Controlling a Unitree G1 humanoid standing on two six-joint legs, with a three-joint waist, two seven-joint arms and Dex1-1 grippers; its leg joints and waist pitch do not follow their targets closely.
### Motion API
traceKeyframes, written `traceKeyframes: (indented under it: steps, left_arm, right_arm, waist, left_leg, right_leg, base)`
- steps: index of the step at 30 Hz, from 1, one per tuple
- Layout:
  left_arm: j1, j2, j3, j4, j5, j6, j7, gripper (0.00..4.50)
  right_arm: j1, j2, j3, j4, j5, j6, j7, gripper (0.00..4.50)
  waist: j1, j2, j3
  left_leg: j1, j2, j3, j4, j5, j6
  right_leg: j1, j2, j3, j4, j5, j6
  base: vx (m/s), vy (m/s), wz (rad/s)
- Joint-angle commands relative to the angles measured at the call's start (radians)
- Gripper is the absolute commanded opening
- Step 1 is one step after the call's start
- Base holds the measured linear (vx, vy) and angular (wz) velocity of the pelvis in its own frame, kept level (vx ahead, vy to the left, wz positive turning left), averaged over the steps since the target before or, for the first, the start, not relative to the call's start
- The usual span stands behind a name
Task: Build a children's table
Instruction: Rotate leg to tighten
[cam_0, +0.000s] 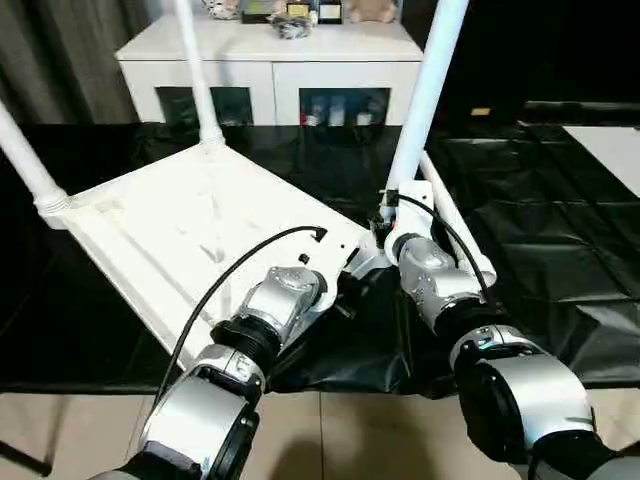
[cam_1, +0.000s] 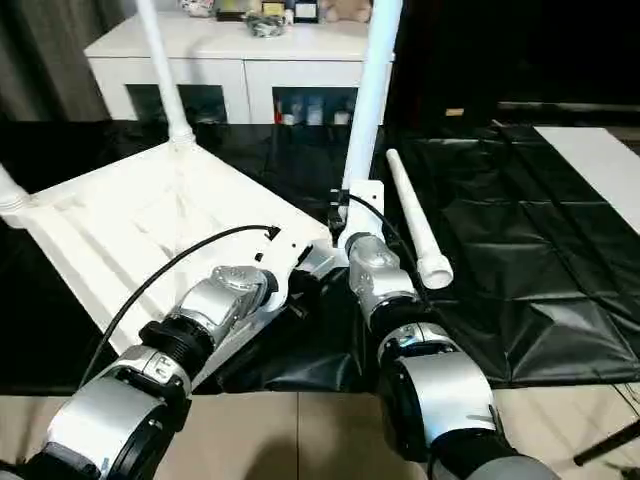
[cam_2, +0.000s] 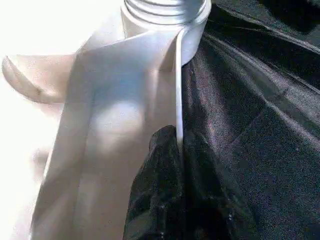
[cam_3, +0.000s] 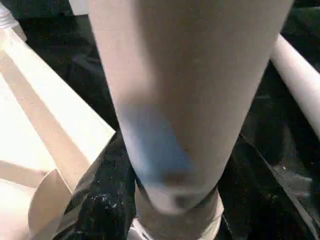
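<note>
The tabletop (cam_0: 190, 235) lies upside down on a black sheet (cam_1: 520, 250), underside up, with its near edge toward the robot. Three legs stand in its corner sockets: one at the far corner (cam_0: 195, 70), one at the left corner (cam_0: 25, 155), and one at the near right corner (cam_0: 425, 95). The fourth leg (cam_1: 418, 225) lies flat on the sheet just beside that right corner; the right eye view shows its whole length and open end, while the left eye view has part of it behind the right forearm.

The right tool (cam_3: 175, 200) is clenched around the base of the near right leg, as the right wrist view shows: black fingers (cam_3: 100, 200) on either side of the tube just above its socket. The left tool (cam_2: 177, 150) grasps the tabletop's thin rim, a black finger (cam_2: 155, 200) on the inner side, with the near right leg's threaded end in its socket (cam_2: 165, 15) just beyond. From the head views the left tool's grasp is hidden by its wrist.

A white cabinet (cam_0: 270, 60) with dark glass doors stands behind the sheet.
</note>
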Motion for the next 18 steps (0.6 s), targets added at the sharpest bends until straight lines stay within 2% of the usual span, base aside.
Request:
traceKeyframes:
  steps: [1,2,3,6,7,9,10,11,12,14,15,16,18]
  left_arm:
    - [0.009,0.027,0.013,0.061,0.007,-0.031,0.017,0.00]
    - [0.009,0.027,0.013,0.062,0.007,-0.032,0.017,0.00]
    - [0.007,0.030,0.012,0.065,0.008,-0.035,0.014,0.00]
    - [0.004,0.056,0.013,0.069,0.012,-0.051,0.001,0.00]
    - [0.005,0.057,0.013,0.069,0.012,-0.051,0.001,0.00]
    - [0.006,0.072,0.015,0.068,0.013,-0.056,-0.004,0.00]
    - [0.006,0.079,0.018,0.071,0.012,-0.061,-0.003,0.00]
    - [0.005,0.081,0.020,0.073,0.012,-0.064,-0.003,0.00]
    - [0.004,0.086,0.021,0.075,0.012,-0.065,-0.004,0.00]
    - [0.000,0.092,0.023,0.081,0.012,-0.070,-0.006,0.00]
    - [-0.001,0.093,0.023,0.082,0.012,-0.072,-0.007,0.00]
    - [-0.003,0.095,0.023,0.086,0.011,-0.077,-0.008,0.00]
    - [-0.004,0.096,0.024,0.089,0.011,-0.081,-0.009,0.00]
  right_arm:
    - [0.021,0.060,0.002,0.064,0.025,0.020,0.093,1.88]
    - [0.020,0.060,0.002,0.064,0.025,0.019,0.093,1.88]
    - [0.016,0.059,0.002,0.063,0.024,0.016,0.100,2.44]
    - [-0.014,0.046,-0.015,0.050,0.037,-0.003,0.130,2.61]
    - [-0.015,0.046,-0.016,0.049,0.038,-0.004,0.132,2.87]
    - [-0.030,0.040,-0.024,0.042,0.042,-0.011,0.154,2.99]
    - [-0.036,0.037,-0.027,0.040,0.044,-0.013,0.161,3.08]
    - [-0.039,0.036,-0.029,0.040,0.045,-0.014,0.164,3.08]
    - [-0.045,0.033,-0.033,0.038,0.048,-0.016,0.169,3.18]
    - [-0.055,0.028,-0.043,0.039,0.050,-0.022,0.170,3.30]
    - [-0.059,0.025,-0.048,0.039,0.053,-0.024,0.170,3.40]
    - [-0.067,0.019,-0.054,0.043,0.054,-0.029,0.165,3.55]
    - [-0.072,0.015,-0.055,0.046,0.053,-0.034,0.158,3.69]
  waist:
    - [-0.006,-0.002,-0.017]
    - [-0.007,-0.002,-0.017]
    - [-0.006,-0.003,-0.016]
    - [-0.008,0.000,-0.011]
    - [-0.010,-0.003,-0.010]
    - [-0.023,0.003,-0.010]
    - [-0.024,0.006,-0.011]
    - [-0.029,0.005,-0.012]
    - [-0.026,0.003,-0.016]
    - [-0.020,0.000,-0.014]
    - [-0.017,0.001,-0.012]
    - [-0.016,0.000,-0.011]
    - [-0.014,-0.001,-0.013]
  left_leg:
    - [0.004,0.048,-0.025,-0.087,-0.513,-0.001]
    - [0.003,0.048,-0.026,-0.087,-0.508,-0.001]
    - [0.003,0.048,-0.026,-0.087,-0.505,0.001]
    - [0.011,0.048,-0.026,-0.085,-0.530,0.008]
    - [0.008,0.047,-0.027,-0.085,-0.534,0.010]
    - [-0.009,0.051,-0.037,-0.090,-0.533,0.010]
    - [-0.009,0.051,-0.037,-0.090,-0.532,0.011]
    - [-0.007,0.052,-0.035,-0.088,-0.516,0.014]
    - [-0.011,0.052,-0.032,-0.085,-0.467,0.020]
    - [-0.011,0.050,-0.021,-0.080,-0.399,0.030]
    - [-0.013,0.051,-0.018,-0.079,-0.364,0.033]
    - [-0.016,0.051,-0.017,-0.079,-0.350,0.035]
    - [-0.015,0.053,-0.015,-0.078,-0.331,0.034]
  right_leg:
    - [0.002,-0.062,0.036,-0.097,-0.515,-0.081]
    - [0.005,-0.064,0.035,-0.098,-0.521,-0.078]
    - [0.005,-0.064,0.034,-0.099,-0.525,-0.077]
    - [-0.001,-0.064,0.029,-0.105,-0.557,-0.069]
    - [0.001,-0.064,0.026,-0.106,-0.567,-0.061]
    - [0.018,-0.065,0.017,-0.099,-0.552,-0.046]
    - [0.019,-0.065,0.018,-0.099,-0.543,-0.050]
    - [0.016,-0.069,0.022,-0.098,-0.521,-0.066]
    - [0.017,-0.073,0.030,-0.094,-0.491,-0.090]
    - [0.008,-0.075,0.040,-0.094,-0.467,-0.127]
    - [0.009,-0.076,0.041,-0.092,-0.463,-0.143]
    - [0.011,-0.076,0.040,-0.092,-0.464,-0.142]
    - [0.011,-0.075,0.041,-0.090,-0.459,-0.146]
  base:
    - [0.000,0.000,0.00]
    - [0.000,0.000,0.00]
    - [0.000,0.000,0.00]
    - [0.000,0.000,0.00]
    - [0.000,0.000,0.00]
    - [0.000,0.000,0.00]
    - [0.000,0.000,0.00]
    - [0.000,0.000,0.00]
    - [0.000,0.000,0.00]
    - [0.000,0.000,0.00]
    - [0.000,0.000,0.00]
    - [0.000,0.000,0.00]
    - [0.000,0.000,0.00]
